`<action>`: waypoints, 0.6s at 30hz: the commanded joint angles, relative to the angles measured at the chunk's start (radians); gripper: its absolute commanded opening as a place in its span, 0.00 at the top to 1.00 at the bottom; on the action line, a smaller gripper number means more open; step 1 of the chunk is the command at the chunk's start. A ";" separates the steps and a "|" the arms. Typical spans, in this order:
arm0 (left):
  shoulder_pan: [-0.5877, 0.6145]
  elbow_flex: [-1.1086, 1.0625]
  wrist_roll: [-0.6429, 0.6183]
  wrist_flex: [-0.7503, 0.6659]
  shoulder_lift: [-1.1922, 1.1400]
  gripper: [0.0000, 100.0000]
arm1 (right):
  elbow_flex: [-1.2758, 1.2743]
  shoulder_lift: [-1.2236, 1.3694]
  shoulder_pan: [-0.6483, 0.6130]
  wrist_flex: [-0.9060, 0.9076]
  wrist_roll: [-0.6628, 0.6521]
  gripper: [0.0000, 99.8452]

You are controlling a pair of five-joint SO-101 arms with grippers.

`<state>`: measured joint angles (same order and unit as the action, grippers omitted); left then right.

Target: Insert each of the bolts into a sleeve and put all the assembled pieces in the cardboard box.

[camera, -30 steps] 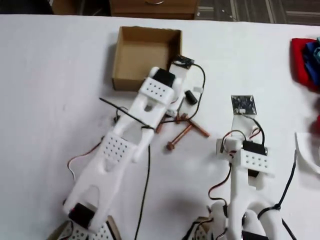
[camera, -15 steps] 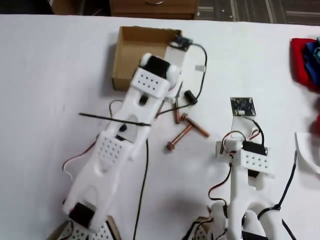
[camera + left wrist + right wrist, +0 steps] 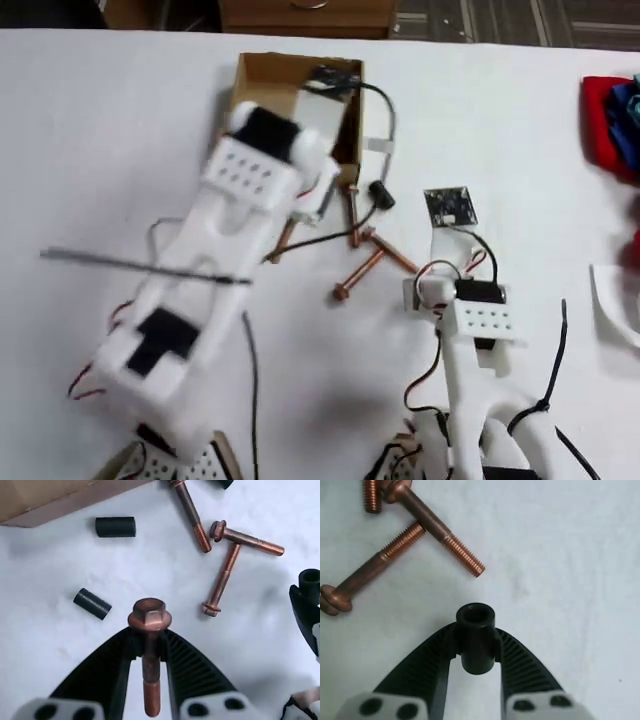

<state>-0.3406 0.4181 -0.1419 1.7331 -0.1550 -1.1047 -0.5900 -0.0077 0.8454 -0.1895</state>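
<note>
Jaws clamped both sides: your L gripper (image 3: pixel 150 637) has a bolt (image 3: pixel 149 615), R gripper (image 3: pixel 476 641) a sleeve (image 3: pixel 476 619); none mated yet, cardboard box (image 3: pixel 275 80) looks empty, 3 loose bolts (image 3: pixel 361 273) left.

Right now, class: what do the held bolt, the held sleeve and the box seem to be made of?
The held bolt is probably copper-plated metal, judging by its reddish sheen. The held sleeve is matte black, plastic or rubber; the look leaves it open. The cardboard box is plain brown cardboard with a dull surface.
</note>
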 commanded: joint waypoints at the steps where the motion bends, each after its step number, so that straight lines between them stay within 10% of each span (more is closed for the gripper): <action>1: 0.041 -0.180 0.009 -0.094 0.262 0.98 | 0.014 -0.039 -0.012 -0.019 0.008 0.98; 8: 0.064 -0.693 0.005 -0.411 0.692 0.98 | 0.029 -0.058 -0.013 -0.038 0.006 0.98; 18: 0.063 -1.399 0.000 -1.293 1.071 0.98 | -0.009 -0.466 -0.160 0.071 0.006 0.98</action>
<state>-0.2869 -0.8370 -0.1404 0.7327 0.8301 -1.1078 -0.8968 -0.0829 0.9314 -0.1895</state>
